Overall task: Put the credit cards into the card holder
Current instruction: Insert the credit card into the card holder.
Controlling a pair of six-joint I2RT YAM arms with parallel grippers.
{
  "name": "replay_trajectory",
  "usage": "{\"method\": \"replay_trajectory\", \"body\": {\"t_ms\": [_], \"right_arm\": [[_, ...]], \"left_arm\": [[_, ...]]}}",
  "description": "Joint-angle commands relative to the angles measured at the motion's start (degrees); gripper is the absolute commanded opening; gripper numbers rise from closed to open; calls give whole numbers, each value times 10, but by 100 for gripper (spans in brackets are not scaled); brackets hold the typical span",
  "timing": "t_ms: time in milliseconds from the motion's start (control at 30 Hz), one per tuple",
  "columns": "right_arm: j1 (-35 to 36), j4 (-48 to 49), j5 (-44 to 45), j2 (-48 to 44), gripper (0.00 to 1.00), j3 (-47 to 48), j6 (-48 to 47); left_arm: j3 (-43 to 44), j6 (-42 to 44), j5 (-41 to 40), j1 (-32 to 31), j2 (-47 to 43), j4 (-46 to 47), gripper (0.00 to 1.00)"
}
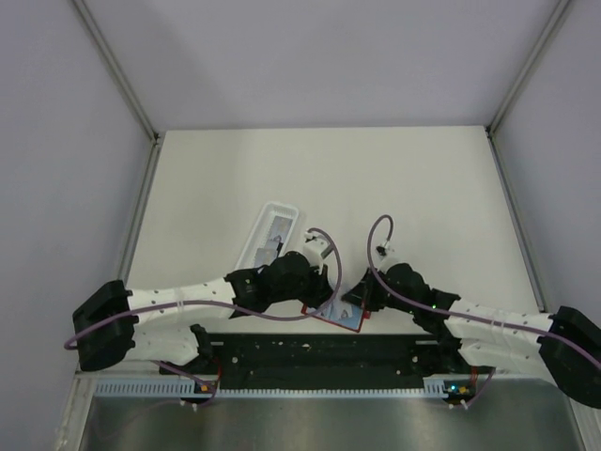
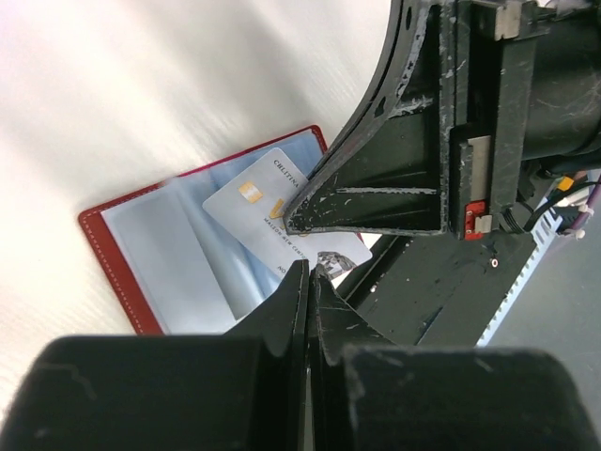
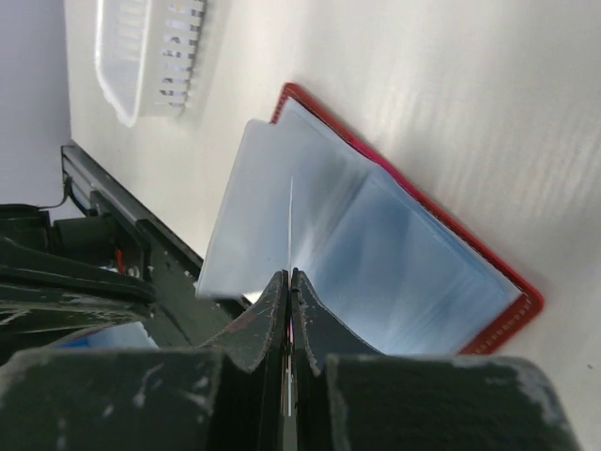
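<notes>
Ahead of closed left hand (image 2: 310,274) and closed right hand (image 3: 289,275), card holder (image 2: 141,246) with credit card (image 2: 246,200).

surface: white table (image 1: 404,188) | on it: red card holder (image 2: 155,249), lying open | white slotted tray (image 1: 272,235), nearby

A white table (image 1: 423,188) filled the middle of the frame under soft, even light. Plain pale grey walls (image 1: 310,56) rose behind it and at both sides, edged by slanting aluminium posts (image 1: 117,66). A brushed metal shelf (image 1: 310,423) ran along the bottom edge.
</notes>
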Motion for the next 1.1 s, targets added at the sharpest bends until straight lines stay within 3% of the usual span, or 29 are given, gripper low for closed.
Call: {"method": "replay_trajectory", "body": {"t_ms": [0, 300, 767, 1067], "right_arm": [[8, 68, -17, 26, 0, 41, -15], [14, 92, -13, 78, 0, 54, -8], [26, -88, 107, 50, 0, 67, 107], [26, -250, 117, 67, 0, 142, 45]], "left_arm": [[-10, 3, -23, 8, -29, 8, 0], [-33, -1, -28, 32, -42, -10, 0], [-26, -70, -140, 52, 49, -92, 0], [-33, -76, -148, 52, 35, -104, 0]]}}
